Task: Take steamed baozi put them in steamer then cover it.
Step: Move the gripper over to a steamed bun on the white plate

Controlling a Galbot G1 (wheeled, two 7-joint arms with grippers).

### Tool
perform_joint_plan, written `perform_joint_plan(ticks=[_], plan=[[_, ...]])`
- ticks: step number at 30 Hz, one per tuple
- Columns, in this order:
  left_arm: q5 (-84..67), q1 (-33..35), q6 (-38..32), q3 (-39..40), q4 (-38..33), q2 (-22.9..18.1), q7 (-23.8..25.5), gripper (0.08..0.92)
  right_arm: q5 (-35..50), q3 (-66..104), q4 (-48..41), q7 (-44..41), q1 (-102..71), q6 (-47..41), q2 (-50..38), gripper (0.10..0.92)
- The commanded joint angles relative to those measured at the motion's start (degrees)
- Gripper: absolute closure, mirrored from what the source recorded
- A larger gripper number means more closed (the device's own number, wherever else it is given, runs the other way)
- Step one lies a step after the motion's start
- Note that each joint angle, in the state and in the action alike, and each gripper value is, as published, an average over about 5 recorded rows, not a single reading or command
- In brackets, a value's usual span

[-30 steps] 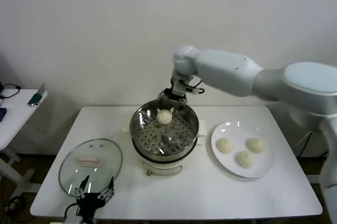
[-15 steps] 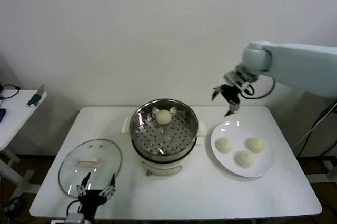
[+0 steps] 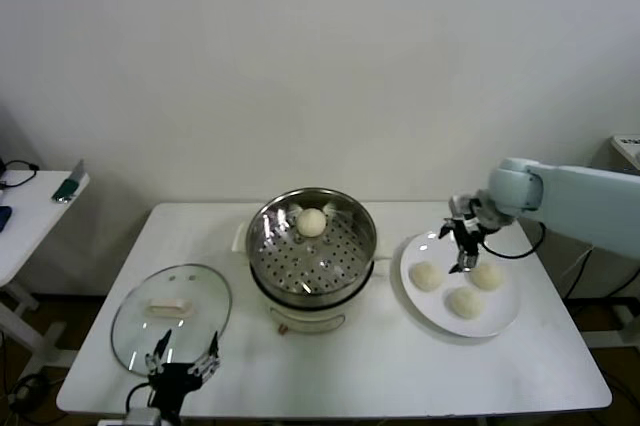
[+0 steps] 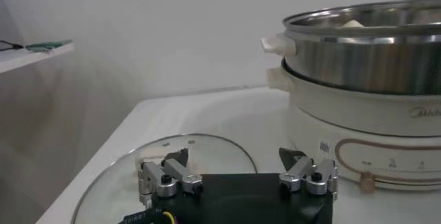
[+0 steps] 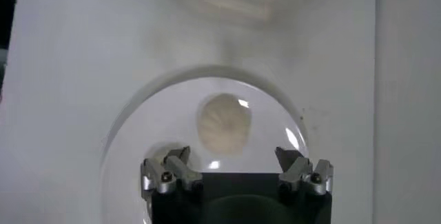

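White wall is standing behind a white table (image 3: 380, 366). One baozi (image 3: 312, 223) is sitting dome up in the steamer (image 3: 312, 246); round, it is showing no long side. Three buns (image 3: 466, 302) are sitting on the plate (image 3: 505, 321). The right gripper (image 3: 462, 243) is hanging over them, jaws wide apart, one bun (image 5: 224, 123) just ahead between them. The left gripper (image 3: 182, 366) is waiting, jaws apart, beside the glass lid (image 3: 170, 308).

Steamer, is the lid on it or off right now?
Off. The steamer stands open with one baozi on its perforated tray; the glass lid lies flat on the table beside it.
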Motion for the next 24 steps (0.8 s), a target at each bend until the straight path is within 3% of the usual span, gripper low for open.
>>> perform_joint_plan(ticks=[1,18,21,24], plan=[[0.18,0.14,0.01,0.03,0.16,-0.12,0.0,0.177,-1.66,7.69,-6.08,1.91,-10.88,-3.61,2.55,0.203],[0.23,0.39,-0.03,-0.26,0.71,-0.24,-0.08,0.177,-0.99,10.56,-14.71,0.06,-15.47,-2.76,8.08,0.206],[0.23,0.35,0.03,-0.39,0.6,-0.2,-0.09,0.177,-1.05,10.27,-15.01,-0.63,-15.27,-2.68,8.37,0.229],[0.19,0.36,0.08,-0.45,0.48,-0.2,-0.1,0.177,-0.96,10.23,-15.16,-1.1,-15.03,-2.52,8.45,0.303]])
